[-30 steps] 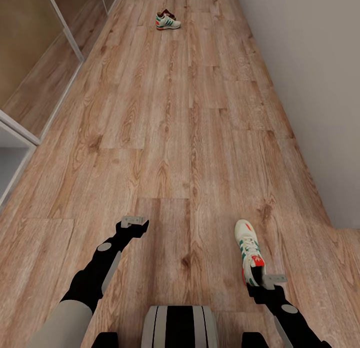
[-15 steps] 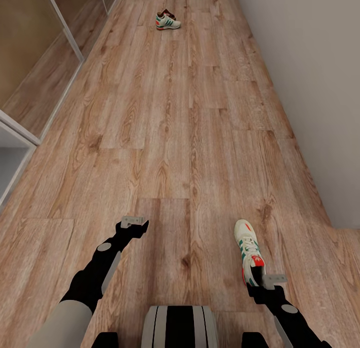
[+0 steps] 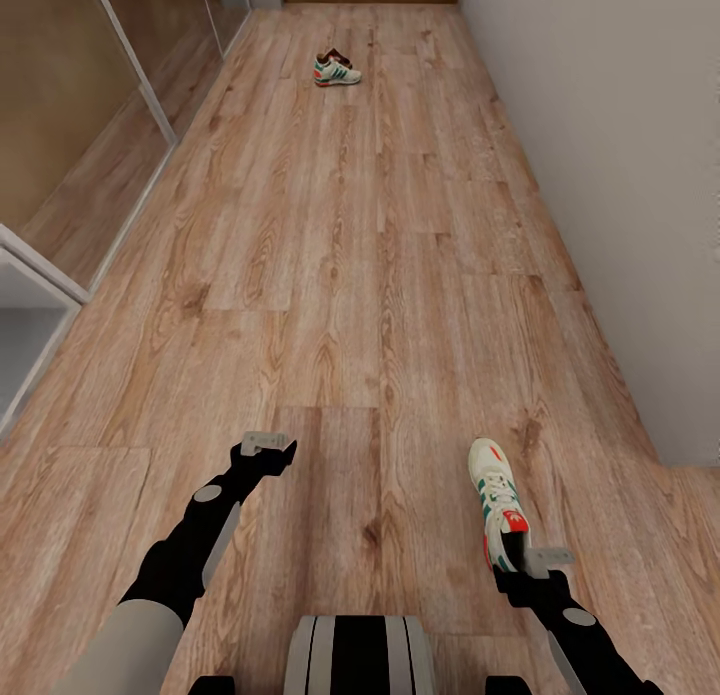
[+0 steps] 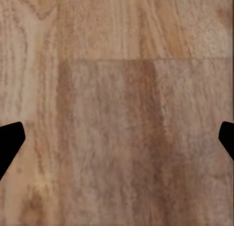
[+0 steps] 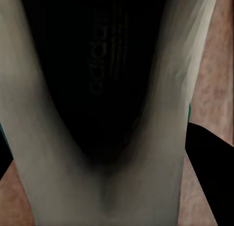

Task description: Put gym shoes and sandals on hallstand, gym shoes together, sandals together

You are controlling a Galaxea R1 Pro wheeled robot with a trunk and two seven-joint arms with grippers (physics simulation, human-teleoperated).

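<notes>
We look down a long corridor floor (image 3: pixel 340 275) of light-brown wood-grain planks. In the lower right of the head view, our right gripper (image 3: pixel 528 565) is clenched on the heel end of a gym shoe (image 3: pixel 497 497). This cream-white sneaker has green side stripes and a red-orange tongue patch, and its toe points up the frame, away from us. In the right wrist view the shoe's dark opening (image 5: pixel 97 74) sits very close to the camera, framed by its pale collar, with a black fingertip (image 5: pixel 209 162) showing at the right edge beside the shoe. We cannot tell from these views whether the sole touches the planks or hangs just above them.

In the lower left of the head view, our left gripper (image 3: pixel 266 445) hovers over bare floor, well apart from the held shoe. The left wrist view shows its two dark fingertips (image 4: pixel 9 143) spread wide at opposite edges of the frame with only wood grain between them, so it is released and holds nothing.

Near the top centre of the head view, far down the corridor, the second gym shoe (image 3: pixel 337 72) lies on the planks. A small brown sandal (image 3: pixel 330 56) lies just behind it, apparently touching it, though it is too small to be sure. A plain pale wall (image 3: pixel 620 175) runs along the right side, and glazed panels (image 3: pixel 60 105) with pale frames line the left.
</notes>
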